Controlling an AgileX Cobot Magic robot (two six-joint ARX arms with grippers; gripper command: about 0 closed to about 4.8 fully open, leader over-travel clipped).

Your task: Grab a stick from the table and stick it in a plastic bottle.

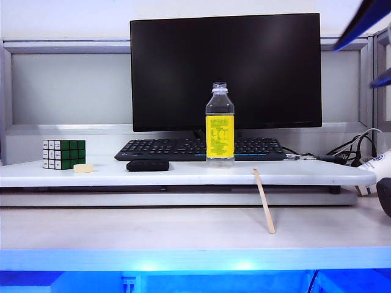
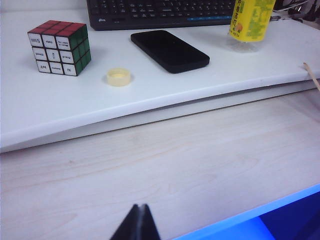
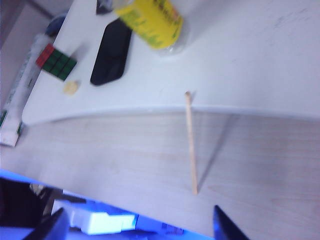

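The table bears the stick, right of centre, leaning on the shelf edge below the plastic bottle. The right gripper, spread, should straddle the stick squarely. The left gripper, pressed together, hangs near-left.

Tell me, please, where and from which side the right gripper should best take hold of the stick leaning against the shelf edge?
Probably mid-length, on the free span of the stick: its foot rests on the table and its top leans on the white shelf. Come from above and in front with the open right gripper, jaws across its narrow width.
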